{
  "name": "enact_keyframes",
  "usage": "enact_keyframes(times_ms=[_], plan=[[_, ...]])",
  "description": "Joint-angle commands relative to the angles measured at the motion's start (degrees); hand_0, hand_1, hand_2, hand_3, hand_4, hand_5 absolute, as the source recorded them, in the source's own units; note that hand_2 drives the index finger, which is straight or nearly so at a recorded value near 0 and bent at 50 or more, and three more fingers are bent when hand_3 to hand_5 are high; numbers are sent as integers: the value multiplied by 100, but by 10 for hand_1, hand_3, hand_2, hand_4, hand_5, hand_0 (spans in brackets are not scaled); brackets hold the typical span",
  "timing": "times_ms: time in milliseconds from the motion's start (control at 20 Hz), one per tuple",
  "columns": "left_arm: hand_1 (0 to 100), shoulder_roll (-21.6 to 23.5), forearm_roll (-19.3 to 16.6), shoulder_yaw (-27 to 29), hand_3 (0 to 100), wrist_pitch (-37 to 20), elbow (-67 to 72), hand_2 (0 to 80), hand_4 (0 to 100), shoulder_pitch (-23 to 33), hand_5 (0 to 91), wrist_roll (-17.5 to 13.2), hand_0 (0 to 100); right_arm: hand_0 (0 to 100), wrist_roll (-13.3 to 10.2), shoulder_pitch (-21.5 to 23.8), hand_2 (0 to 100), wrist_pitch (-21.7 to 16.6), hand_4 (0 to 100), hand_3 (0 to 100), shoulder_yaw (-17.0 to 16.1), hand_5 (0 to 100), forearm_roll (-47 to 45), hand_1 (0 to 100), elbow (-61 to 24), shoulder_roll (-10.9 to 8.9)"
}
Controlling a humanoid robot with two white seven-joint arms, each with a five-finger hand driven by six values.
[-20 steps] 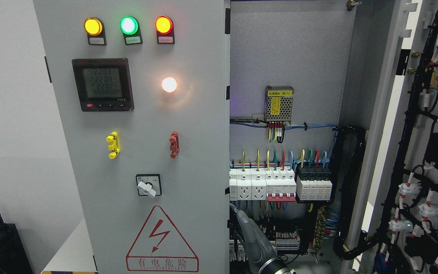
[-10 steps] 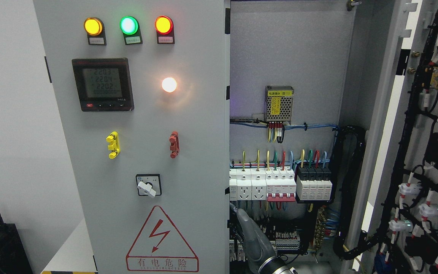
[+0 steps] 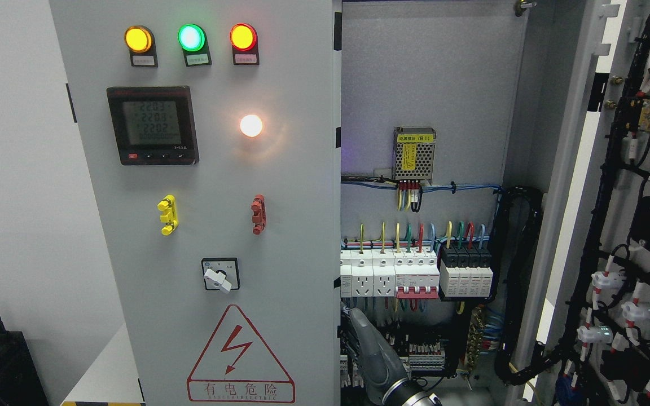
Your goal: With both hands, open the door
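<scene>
head view | warning sign [image 3: 240, 356] "有电危险" | robot hand [image 3: 371, 348] at left door [image 3: 206, 169] edge, grip unclear

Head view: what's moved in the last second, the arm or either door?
Little. The grey hand at the bottom, by the inner edge of the left door, has slid slightly down and to the right; I cannot tell which arm it is. The meter reading flickered. The left door is unmoved, the right door still swung open.
</scene>
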Motion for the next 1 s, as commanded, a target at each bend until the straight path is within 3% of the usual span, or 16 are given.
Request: enact_keyframes(times_ms=[0, 351, 451, 951], plan=[[0, 2, 0, 44, 0, -4, 0, 0, 43, -53, 0, -1, 0, 0, 109, -26, 0, 4, 0, 0, -17, 0, -91, 0, 33, -185], [0, 2, 0, 44, 0, -4, 0, 0, 44, -53, 0, -1, 0, 0, 188, -79, 0, -4, 0, 0, -26, 0, -100, 0, 138, -185], [0, 2, 0, 44, 0, -4, 0, 0, 44, -53, 0, -1, 0, 0, 381, -105, 0, -4, 0, 0, -26, 0, -100, 0, 156, -185], [0, 2, 0, 44, 0, -4, 0, 0, 43, -53, 0, -1, 0, 0, 408, -114, 0, -4, 0, 0, -35, 0, -109, 0, 147, -255]])
